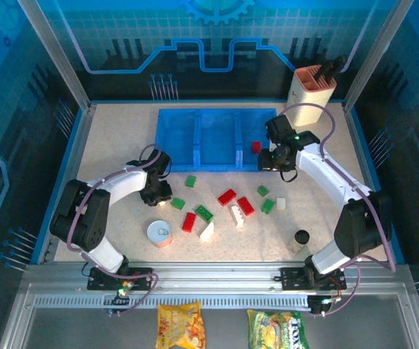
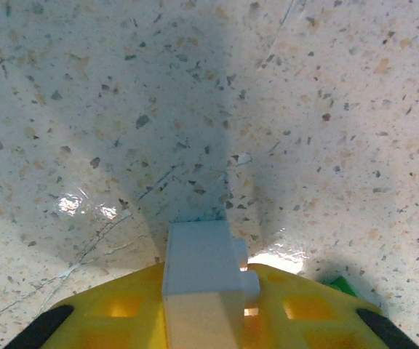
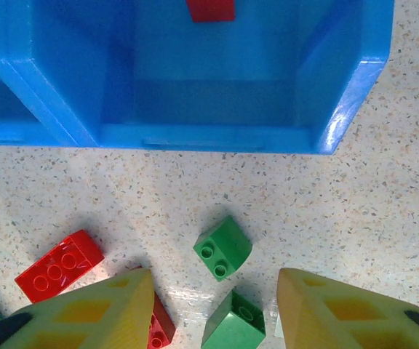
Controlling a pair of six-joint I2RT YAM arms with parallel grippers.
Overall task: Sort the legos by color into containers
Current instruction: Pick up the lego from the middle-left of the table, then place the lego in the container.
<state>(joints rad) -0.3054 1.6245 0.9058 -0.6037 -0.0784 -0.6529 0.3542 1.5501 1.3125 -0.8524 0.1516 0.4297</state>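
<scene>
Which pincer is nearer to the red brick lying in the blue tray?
The right. The right pincer hangs just in front of the tray compartment holding the red brick; the left pincer is off past the tray's near left corner, shut on a white brick.

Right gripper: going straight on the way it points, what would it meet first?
Probably a green lego, in line between the open fingers of the right gripper, short of the blue tray. A second green lego lies nearer the fingertips; depth leaves unclear which comes first.
</scene>
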